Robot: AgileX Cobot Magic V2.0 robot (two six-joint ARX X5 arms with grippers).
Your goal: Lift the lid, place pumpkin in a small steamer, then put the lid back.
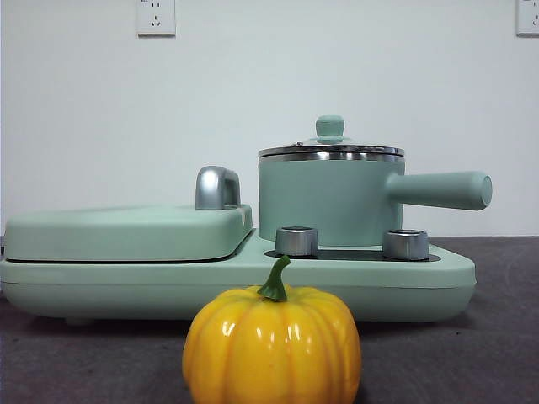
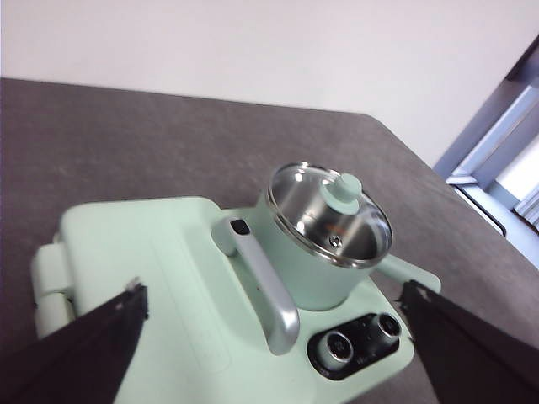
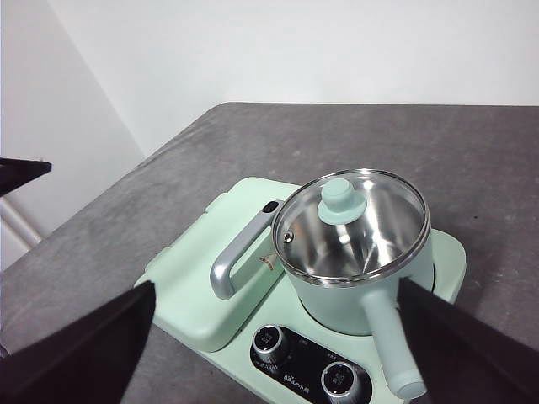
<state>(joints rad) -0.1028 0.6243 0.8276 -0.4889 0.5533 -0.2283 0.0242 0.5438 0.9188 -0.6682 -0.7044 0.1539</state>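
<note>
The pumpkin (image 1: 271, 341) stands on the dark table at the front, in front of the appliance; it shows in neither wrist view. The small steamer (image 1: 328, 202) sits on the appliance's right side, its handle (image 1: 438, 189) pointing right. The lid (image 1: 330, 151) rests shut on it, knob (image 1: 329, 128) up. The steamer (image 2: 316, 273) and lid (image 2: 330, 215) show in the left wrist view, and the steamer (image 3: 337, 307) and lid (image 3: 354, 227) in the right wrist view. My left gripper (image 2: 274, 295) and right gripper (image 3: 278, 288) hang high above the appliance, both open and empty. Neither shows in the front view.
The wide flat mint-green cover (image 1: 126, 231) with a chrome handle (image 1: 217, 187) fills the appliance's left side. Two steel dials (image 1: 296, 241) (image 1: 405, 244) sit in front of the steamer. A white wall stands behind. A black part (image 3: 21, 172) shows at the right wrist view's edge.
</note>
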